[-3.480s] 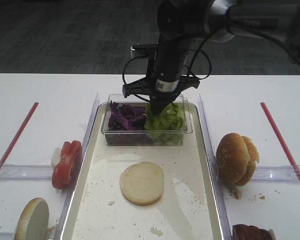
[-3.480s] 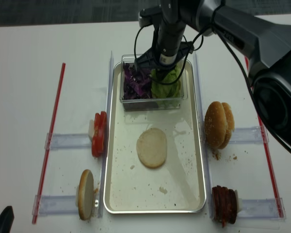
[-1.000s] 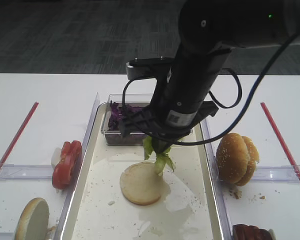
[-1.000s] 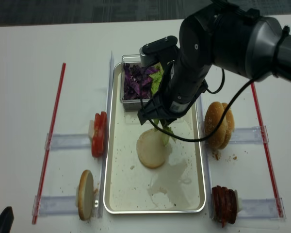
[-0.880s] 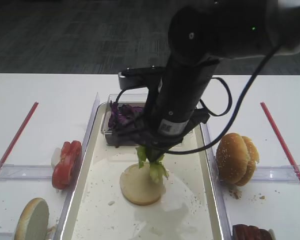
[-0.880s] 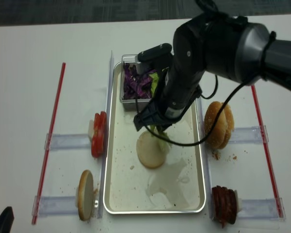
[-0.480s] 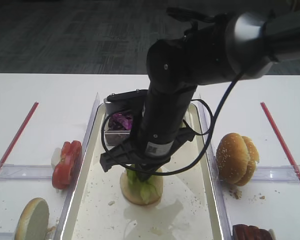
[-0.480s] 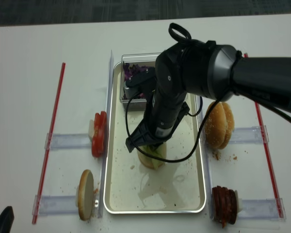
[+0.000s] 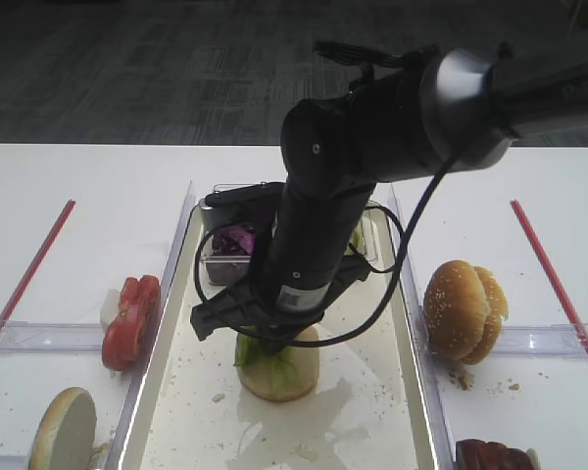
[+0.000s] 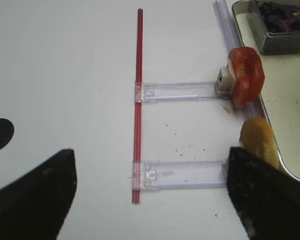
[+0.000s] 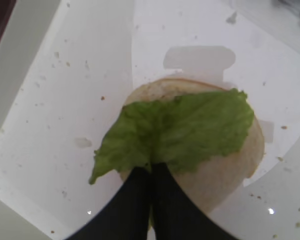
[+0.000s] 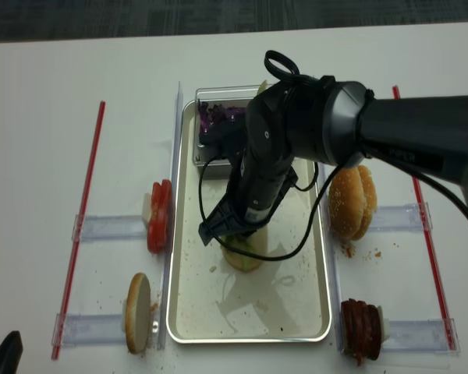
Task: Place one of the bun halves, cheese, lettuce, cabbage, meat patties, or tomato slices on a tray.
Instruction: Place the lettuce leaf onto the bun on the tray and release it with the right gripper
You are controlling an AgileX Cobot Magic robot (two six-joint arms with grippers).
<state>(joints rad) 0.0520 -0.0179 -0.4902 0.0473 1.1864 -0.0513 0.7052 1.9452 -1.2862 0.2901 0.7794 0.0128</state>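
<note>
A green lettuce (image 11: 180,127) leaf lies spread over the pale bun disc (image 11: 225,175) on the floor of the metal tray (image 9: 372,411). My right gripper (image 11: 152,167) is shut on the leaf's near edge, low over the disc. In the high view the arm hides only the far part of the disc; most of it shows, with lettuce (image 9: 265,364) on it. My left gripper (image 10: 149,197) hangs open over bare table left of the tray, holding nothing.
A clear tub (image 9: 220,266) with purple cabbage (image 9: 233,240) sits at the tray's far end. Tomato slices (image 9: 130,321) and a bun half (image 9: 64,431) stand left of the tray. Sesame buns (image 9: 463,309) and meat patties (image 12: 360,329) stand to its right. Red straws (image 10: 137,100) flank the area.
My right gripper has carried the lettuce from the tub end toward the front and down, and the hanging leaf now lies on the bun disc. The left gripper has not visibly moved.
</note>
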